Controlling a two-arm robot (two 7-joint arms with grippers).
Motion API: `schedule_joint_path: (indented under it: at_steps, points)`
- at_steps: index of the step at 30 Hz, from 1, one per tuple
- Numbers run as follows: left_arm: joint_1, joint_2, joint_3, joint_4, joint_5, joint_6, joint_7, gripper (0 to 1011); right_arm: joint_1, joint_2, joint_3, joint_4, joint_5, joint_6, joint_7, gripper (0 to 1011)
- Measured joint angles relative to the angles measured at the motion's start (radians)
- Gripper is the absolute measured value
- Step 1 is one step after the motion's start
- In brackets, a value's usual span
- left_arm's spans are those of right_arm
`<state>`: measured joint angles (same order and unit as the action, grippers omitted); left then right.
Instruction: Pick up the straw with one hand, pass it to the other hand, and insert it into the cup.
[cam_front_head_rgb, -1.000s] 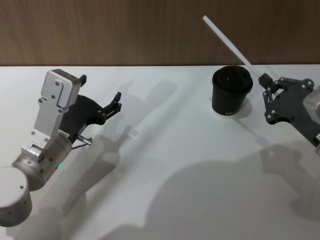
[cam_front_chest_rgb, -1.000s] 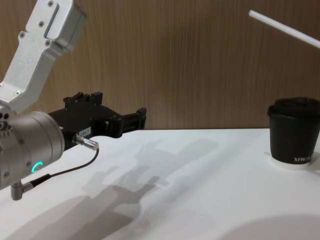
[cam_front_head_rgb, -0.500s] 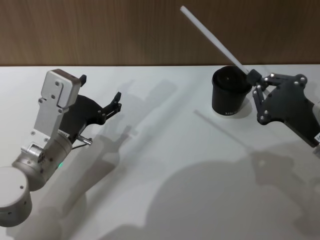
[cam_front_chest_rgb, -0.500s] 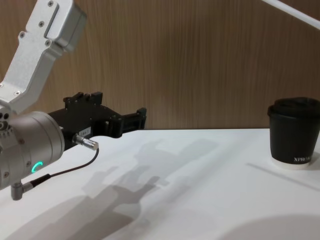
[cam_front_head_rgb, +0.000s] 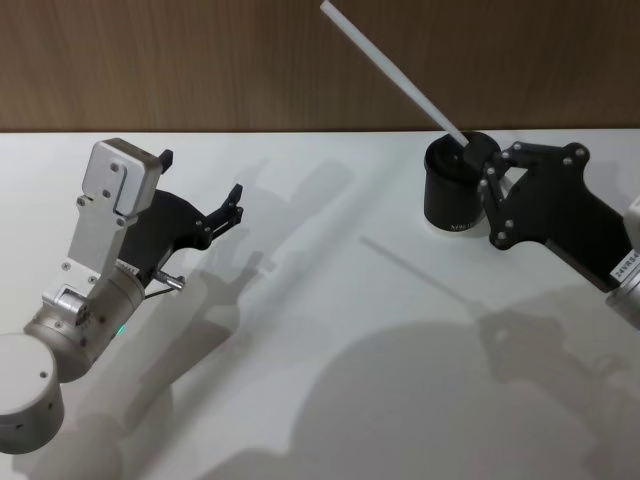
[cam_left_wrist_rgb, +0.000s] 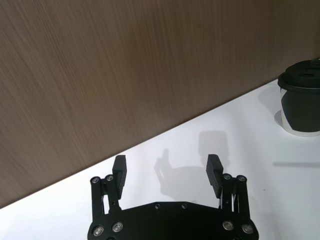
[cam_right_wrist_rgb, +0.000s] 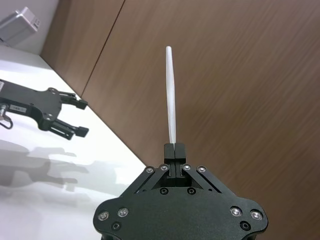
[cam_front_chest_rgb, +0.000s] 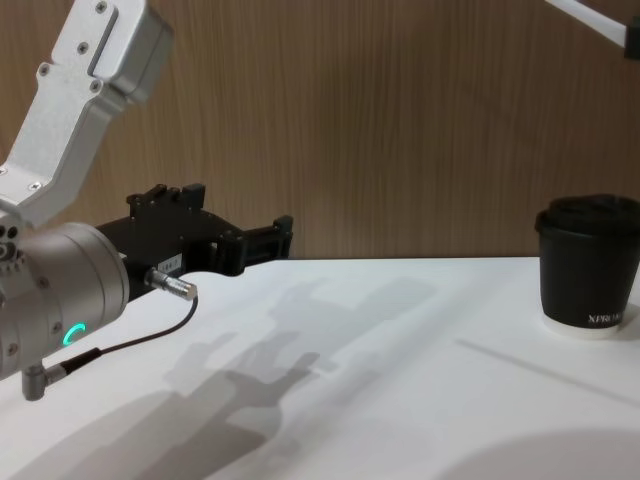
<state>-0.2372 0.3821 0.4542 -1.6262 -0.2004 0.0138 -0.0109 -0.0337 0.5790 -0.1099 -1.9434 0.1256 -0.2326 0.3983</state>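
The white straw (cam_front_head_rgb: 392, 73) slants up and to the left above the table, held at its lower end by my right gripper (cam_front_head_rgb: 476, 152), which is shut on it over the black cup (cam_front_head_rgb: 455, 185). In the right wrist view the straw (cam_right_wrist_rgb: 171, 95) rises straight from the closed fingertips (cam_right_wrist_rgb: 174, 149). The cup (cam_front_chest_rgb: 586, 265) stands at the right of the chest view, with the straw (cam_front_chest_rgb: 588, 19) high above it. My left gripper (cam_front_head_rgb: 236, 204) hovers open and empty over the left of the table; the left wrist view shows its fingers (cam_left_wrist_rgb: 214, 168) spread wide and the cup (cam_left_wrist_rgb: 302, 97) far off.
The white table (cam_front_head_rgb: 330, 330) ends at a brown wood-grain wall (cam_front_head_rgb: 240, 60) behind. A thin dark cable with a metal plug (cam_front_chest_rgb: 172, 286) hangs off my left wrist. Arm shadows lie across the tabletop.
My right gripper has moved left with the straw, from beside the cup to above its lid. The straw's top end has swung left. The left arm has stayed still.
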Motion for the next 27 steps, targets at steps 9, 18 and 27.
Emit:
schedule_joint_path:
  at_steps: [9,18,27]
  points:
    - [0.000,0.000,0.000,0.000,0.000,0.000,0.000,1003,0.012,-0.008,-0.014,0.003,0.021,-0.005,0.021,2]
    - [0.001,0.002,-0.014,-0.011,-0.025,-0.025,-0.033,1003,0.018,-0.012,-0.021,0.004,0.031,-0.007,0.031,2]
    - [-0.004,0.010,-0.043,-0.046,-0.120,-0.043,-0.129,1003,0.020,-0.014,-0.024,0.005,0.036,-0.008,0.036,2]
